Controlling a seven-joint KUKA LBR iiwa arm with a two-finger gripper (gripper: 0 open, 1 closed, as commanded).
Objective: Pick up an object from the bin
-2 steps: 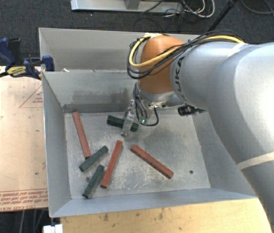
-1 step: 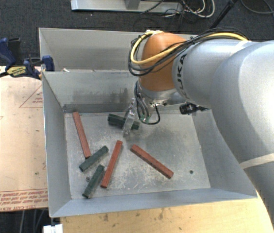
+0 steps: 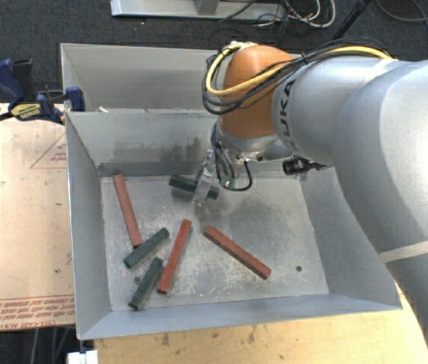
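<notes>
Dark grey-green rectangular bar (image 3: 182, 183) sits mid-bin near back wall of grey metal bin (image 3: 85, 203), its right end under claw (image 3: 206, 186). Cannot tell whether claw is spread or pinching.

In front, apart:
- long red-brown bar (image 3: 235, 252)
- slanted red-brown bar (image 3: 174, 255)

Left red-brown bar (image 3: 126, 209) by left wall. Front left: upper dark bar (image 3: 146, 248), lower dark bar (image 3: 146, 283).

Count: three dark bars, three red-brown.

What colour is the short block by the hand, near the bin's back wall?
Dark green. The block shows best in the camera view.
</notes>
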